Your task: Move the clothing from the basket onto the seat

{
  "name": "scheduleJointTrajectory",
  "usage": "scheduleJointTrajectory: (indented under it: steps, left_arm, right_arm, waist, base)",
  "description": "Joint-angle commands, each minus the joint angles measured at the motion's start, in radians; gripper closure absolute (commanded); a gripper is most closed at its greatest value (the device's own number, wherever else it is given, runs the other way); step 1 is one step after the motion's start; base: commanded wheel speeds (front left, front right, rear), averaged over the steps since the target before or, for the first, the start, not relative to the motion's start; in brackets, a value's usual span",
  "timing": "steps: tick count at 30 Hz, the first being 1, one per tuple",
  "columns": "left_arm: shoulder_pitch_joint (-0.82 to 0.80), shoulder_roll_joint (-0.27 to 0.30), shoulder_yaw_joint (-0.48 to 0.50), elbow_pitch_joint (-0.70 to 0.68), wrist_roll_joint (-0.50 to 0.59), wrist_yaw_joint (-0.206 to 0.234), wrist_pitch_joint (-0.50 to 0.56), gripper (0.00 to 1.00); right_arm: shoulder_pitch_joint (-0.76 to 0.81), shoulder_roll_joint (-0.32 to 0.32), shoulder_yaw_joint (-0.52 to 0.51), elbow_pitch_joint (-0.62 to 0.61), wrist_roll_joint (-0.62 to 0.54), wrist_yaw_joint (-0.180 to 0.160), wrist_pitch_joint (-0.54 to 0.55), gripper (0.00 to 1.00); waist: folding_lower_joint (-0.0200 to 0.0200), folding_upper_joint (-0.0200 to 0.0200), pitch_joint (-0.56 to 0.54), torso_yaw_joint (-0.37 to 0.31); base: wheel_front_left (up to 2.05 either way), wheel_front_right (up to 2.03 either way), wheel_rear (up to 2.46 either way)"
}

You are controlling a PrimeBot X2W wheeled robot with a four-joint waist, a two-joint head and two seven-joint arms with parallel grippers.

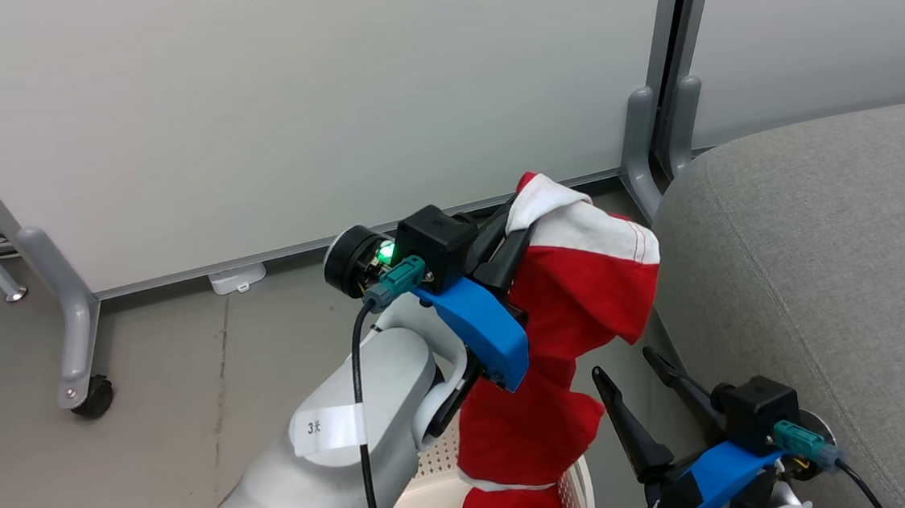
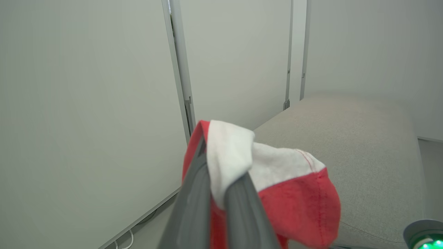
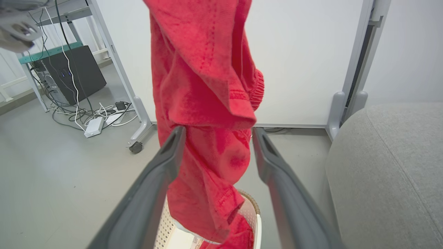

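So, partition (image 1: 287, 97): at your far left and across the back you see a pale panel wall on grey feet, one with a caster (image 1: 94, 395).
Left arm (image 1: 339, 449): the pale forearm rises from the bottom edge toward the middle of the head view.
Basket (image 1: 436, 457): it stands on the floor under this arm, and you see its perforated wall.
Left gripper (image 1: 511, 229): its two dark fingers are pressed together on the white upper part of the clothing.
Clothing (image 1: 577, 293): one red garment with a white panel hangs down from that grip, lifted high. Its lower end is at the mouth of the basket.
Right gripper (image 1: 623, 363): it waits low, just right of the hanging cloth, fingers wide apart and holding nothing. Whether they touch the cloth, you cannot tell.
Seat (image 1: 824, 257): the large grey cushion is on your right, just beside the garment, which is not lying on it.
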Motion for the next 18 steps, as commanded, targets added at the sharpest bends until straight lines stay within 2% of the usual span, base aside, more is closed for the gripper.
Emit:
scheduleJointTrajectory:
  steps: [1, 18]
  left_arm:
    - [0.0, 0.001, -0.004, 0.005, -0.005, 0.006, -0.005, 1.0]
    - [-0.013, 0.001, -0.057, 0.029, -0.055, 0.007, -0.005, 1.0]
  right_arm:
    - [0.013, -0.003, -0.001, -0.003, 0.003, 0.0, 0.0, 0.0]
    - [-0.11, -0.003, 0.039, 0.021, -0.055, 0.0, 0.05, 0.0]
  waist:
    - [0.0, -0.0001, 0.0, -0.001]
    - [0.0, -0.0001, 0.016, 0.001]
  base:
    - [0.0, 0.0, 0.0]
    - [0.0, 0.0, 0.0]
